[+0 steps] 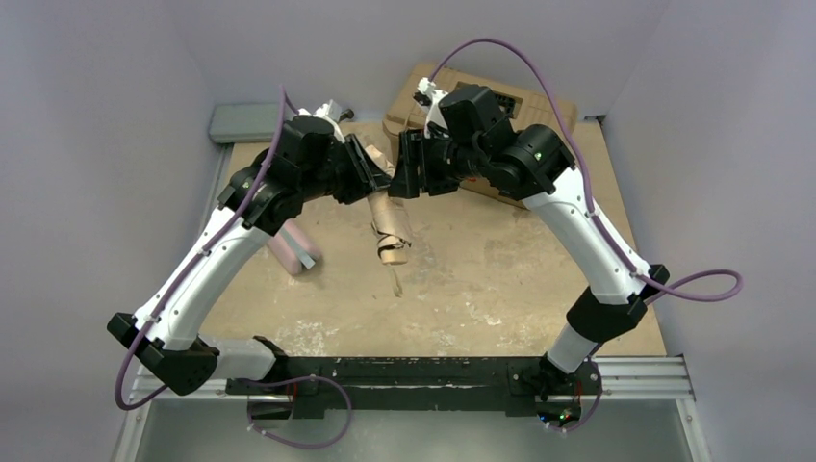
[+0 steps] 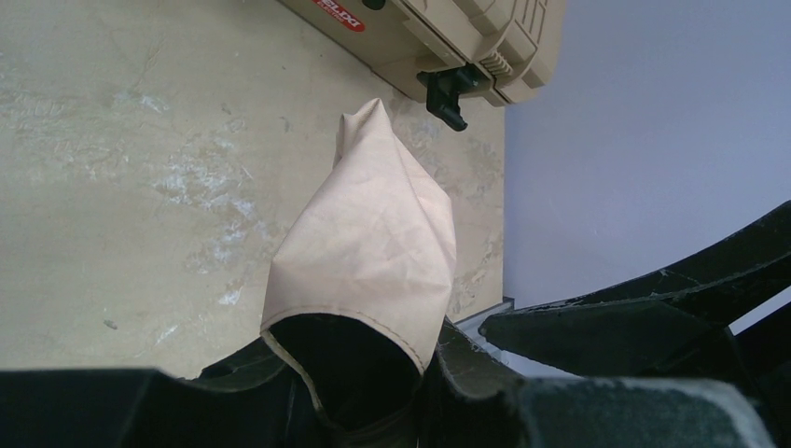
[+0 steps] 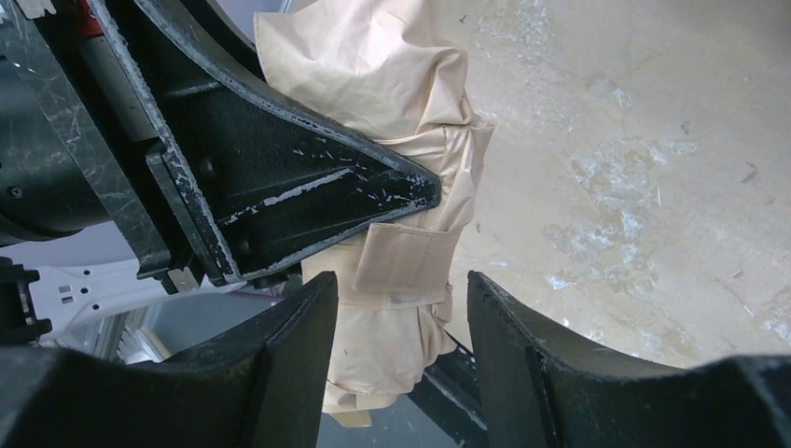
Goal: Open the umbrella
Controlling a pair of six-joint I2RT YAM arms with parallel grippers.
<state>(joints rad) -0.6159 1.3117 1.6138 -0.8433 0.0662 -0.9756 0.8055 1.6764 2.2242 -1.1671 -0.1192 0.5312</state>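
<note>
Umbrella [image 1: 389, 223] status: you see it folded and raised above the table [image 1: 500, 279], just in front of the toolbox [image 1: 539, 108]. Left gripper [image 1: 370, 176] clamps its upper fabric. Right gripper [image 1: 406, 177] sits with fingers [image 3: 522, 364] parted around the strapped bundle, not clenched

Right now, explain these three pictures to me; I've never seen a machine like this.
Two robot arms are bolted at the near edge of a table. The overhead picture looks down from behind them; the other two come from cameras on each wrist, so the black shapes are the arms' own fingers. The left gripper holds a folded beige umbrella, lifted off the table. The right gripper has its fingers around the umbrella's strapped middle, apparently not yet squeezing. A tan toolbox sits at the back, and a pink pouch lies beside the left arm.
</note>
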